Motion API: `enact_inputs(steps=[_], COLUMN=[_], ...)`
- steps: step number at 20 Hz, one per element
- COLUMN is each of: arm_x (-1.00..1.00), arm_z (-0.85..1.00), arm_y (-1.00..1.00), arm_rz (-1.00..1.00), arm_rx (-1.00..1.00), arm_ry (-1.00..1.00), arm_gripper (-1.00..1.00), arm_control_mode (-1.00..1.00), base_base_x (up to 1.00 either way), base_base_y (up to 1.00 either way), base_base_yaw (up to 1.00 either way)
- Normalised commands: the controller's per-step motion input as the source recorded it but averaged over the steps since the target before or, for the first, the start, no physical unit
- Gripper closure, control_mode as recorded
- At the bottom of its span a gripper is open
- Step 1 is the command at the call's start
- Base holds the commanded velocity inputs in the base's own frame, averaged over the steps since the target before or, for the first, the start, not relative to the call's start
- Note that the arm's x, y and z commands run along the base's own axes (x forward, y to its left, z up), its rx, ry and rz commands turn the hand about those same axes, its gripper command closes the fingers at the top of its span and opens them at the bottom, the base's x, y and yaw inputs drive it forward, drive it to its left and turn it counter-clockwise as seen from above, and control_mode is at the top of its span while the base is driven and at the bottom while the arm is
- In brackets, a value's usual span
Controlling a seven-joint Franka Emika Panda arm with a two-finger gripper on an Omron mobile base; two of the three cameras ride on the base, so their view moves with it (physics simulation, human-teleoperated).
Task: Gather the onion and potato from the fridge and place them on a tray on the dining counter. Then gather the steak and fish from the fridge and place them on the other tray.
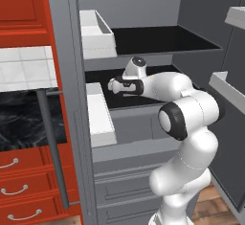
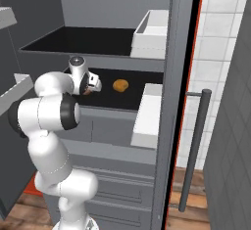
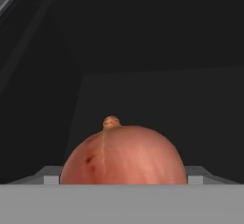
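Note:
The grey fridge [image 1: 72,51] stands open and my arm reaches onto its middle black shelf [image 2: 122,101]. In the hand view the reddish-brown onion [image 3: 124,154] sits between my fingertips [image 3: 51,178], and both pads lie against its sides. It rests on the shelf. My gripper [image 2: 93,84] [image 1: 112,85] points down at the shelf, with a bit of the onion [image 2: 87,91] showing at its tip. The orange-brown potato [image 2: 120,85] lies on the same shelf, a short way right of the gripper. The steak, fish, trays and dining counter are out of view.
White door bins [image 1: 98,35] [image 1: 100,116] hang on the left door beside the shelves. The upper black shelf [image 1: 158,39] is bare. Long bar handles [image 1: 50,147] [image 2: 196,150] run down the doors. Red cabinets [image 1: 24,4] and a black veined countertop [image 1: 19,118] lie to the left.

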Motion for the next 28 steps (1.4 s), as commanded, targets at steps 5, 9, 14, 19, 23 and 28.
enact_inputs(steps=[5, 9, 14, 19, 23, 28], arm_x=[0.00, 0.00, -0.44, -0.69, -0.70, -0.85], arm_z=[0.00, 0.00, 0.00, 0.00, 0.17, 0.41], arm_y=[0.00, 0.00, 0.00, 0.00, -0.02, -0.16], arm_rz=[0.00, 0.00, 0.00, 0.00, 0.00, 0.00], arm_rx=[0.00, 0.00, 0.00, 0.00, 0.00, 0.00], arm_ry=[0.00, 0.00, -0.11, -0.05, 0.00, 0.00], arm_gripper=[1.00, 1.00, 1.00, 1.00, 1.00, 1.00], arm_control_mode=[-1.00, -1.00, -1.00, -1.00, -1.00, -1.00], base_base_x=[0.00, 0.00, 0.00, 0.00, 0.00, 0.00], base_base_y=[0.00, 0.00, 0.00, 0.00, 0.00, 0.00], base_base_yaw=[0.00, 0.00, 0.00, 0.00, 0.00, 0.00])
